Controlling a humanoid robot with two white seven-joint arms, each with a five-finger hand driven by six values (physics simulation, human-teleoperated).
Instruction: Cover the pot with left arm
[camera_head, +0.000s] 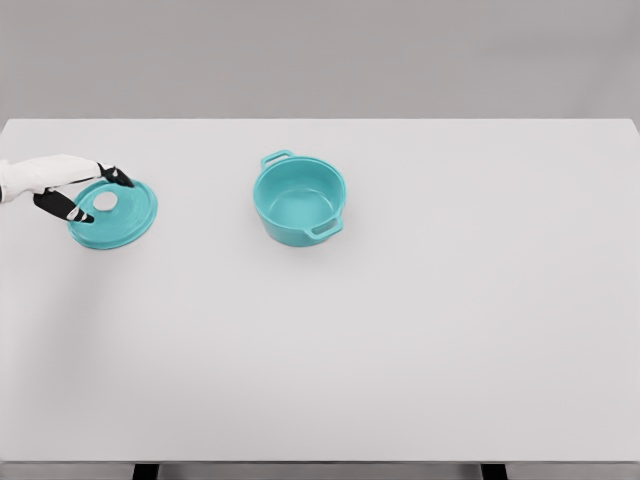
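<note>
well off to the left of the pot (299, 201), the teal lid (113, 213) lies on the white worktop (420, 340), close to that surface's left edge. the left robot hand (80, 192) reaches in from the left of the lid, its white forearm ending in dark fingers (62, 207) that spread over the lid's near-left rim and its far rim, on either side of the pale round knob (105, 201) at the lid's middle. the robot hand looks open over the lid's left part, though whether the lid is lifted off the worktop i cannot tell. the pot stands upright and uncovered, its hollow inside showing, one loop handle (276, 157) pointing away to its far left and the other handle (325, 228) toward its near right. pot and lid are well apart, with bare worktop between them.
</note>
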